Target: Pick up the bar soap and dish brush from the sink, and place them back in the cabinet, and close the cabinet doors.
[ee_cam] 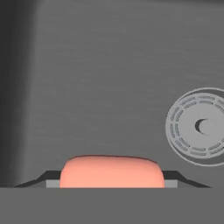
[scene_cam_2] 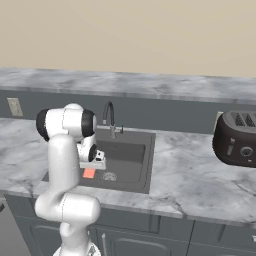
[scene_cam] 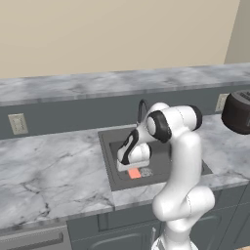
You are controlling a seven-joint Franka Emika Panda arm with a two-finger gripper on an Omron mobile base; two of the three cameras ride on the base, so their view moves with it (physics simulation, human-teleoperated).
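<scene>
Hand view: the soap [ee_cam: 111, 171] lies on the sink [ee_cam: 109, 78] floor, gripped between the hand's [ee_cam: 111, 183] fingertips, its short side spanning the gap, drain [ee_cam: 199, 127] off to one side.

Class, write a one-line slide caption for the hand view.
Pincer grips the coral bar soap on the dark sink floor, beside the round metal drain.

Coral-orange bar soap [ee_cam: 111, 171], dark grey sink [ee_cam: 109, 78], grey-veined marble counter [scene_cam: 49, 171], black toaster [scene_cam_2: 236, 138]
</scene>
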